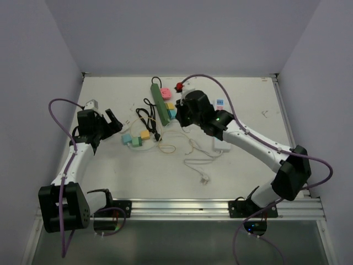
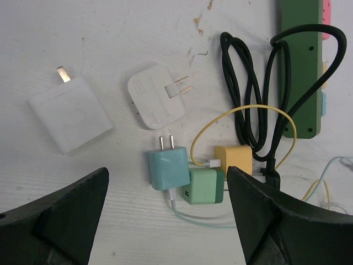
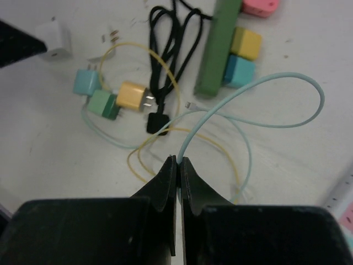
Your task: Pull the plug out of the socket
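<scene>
Green power strip [image 3: 218, 49] lies across the far middle of the worktop [image 1: 248, 99], and three plugs are still seated along one side of it: a pink one [image 3: 259, 5], a yellow one [image 3: 246, 43] and a pale blue one [image 3: 238, 70]. So the pulling itself is not yet done for these.

Just short of the strip, the right pincer [image 3: 179, 165] is pressed tight together on a thin pale-blue cable [image 3: 322, 99]. The cable loops out to the side and ends in a free connector tip, so it seems to lead to no seated plug, though I cannot be sure. The left pincer [image 2: 166, 171] hangs wide apart and holds nothing, above a scatter of loose adapters [image 2: 157, 102] near a coiled black cord [image 2: 248, 99].

My reading is that this is a between-plugs step, with the right arm carrying a stray lead instead of working the strip. The next move calls for letting that cable go clear of the strip and widening the fingers. They should then close on the body of one seated plug and draw it straight out, away from the strip's face. The strip is light and may drag along, so the free left arm could pin it down.
</scene>
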`<action>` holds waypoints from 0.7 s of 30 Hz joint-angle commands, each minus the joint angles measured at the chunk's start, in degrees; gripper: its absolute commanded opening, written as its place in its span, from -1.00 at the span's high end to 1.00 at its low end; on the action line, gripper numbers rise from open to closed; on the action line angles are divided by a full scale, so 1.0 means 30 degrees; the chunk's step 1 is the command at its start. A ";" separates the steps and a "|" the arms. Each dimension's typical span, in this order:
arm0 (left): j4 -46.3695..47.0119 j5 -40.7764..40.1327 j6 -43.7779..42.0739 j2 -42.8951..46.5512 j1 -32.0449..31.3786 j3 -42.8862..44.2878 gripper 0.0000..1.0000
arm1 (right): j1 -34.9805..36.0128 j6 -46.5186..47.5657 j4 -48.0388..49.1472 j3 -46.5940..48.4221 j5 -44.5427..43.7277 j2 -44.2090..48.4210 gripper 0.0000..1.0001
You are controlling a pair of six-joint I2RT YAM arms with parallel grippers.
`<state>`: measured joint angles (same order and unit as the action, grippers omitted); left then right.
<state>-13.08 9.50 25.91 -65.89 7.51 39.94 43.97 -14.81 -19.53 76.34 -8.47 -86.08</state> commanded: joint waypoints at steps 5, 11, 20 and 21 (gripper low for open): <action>-0.0210 -0.0821 0.0093 0.0663 0.0222 0.0162 -0.82 | 0.4531 0.1215 0.0357 0.2970 0.4315 -0.4168 1.00; -0.0356 -0.1349 0.0210 0.0898 0.0339 0.0104 -0.82 | 0.6057 0.1361 -0.0896 0.4640 0.5284 -0.6809 0.69; -0.0414 -0.1962 0.0123 0.1160 0.0427 0.0132 -0.83 | 0.6175 0.1976 -0.2513 0.4059 0.4667 -0.6084 -0.25; -0.0531 -0.1993 0.0123 0.1191 0.0427 0.0133 -0.83 | 0.6175 0.2035 -0.2601 0.4028 0.4814 -0.5907 -0.35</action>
<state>-14.44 5.48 26.15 -64.14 8.29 39.94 62.63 -10.02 -25.76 88.58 5.50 -108.62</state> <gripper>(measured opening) 0.915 0.641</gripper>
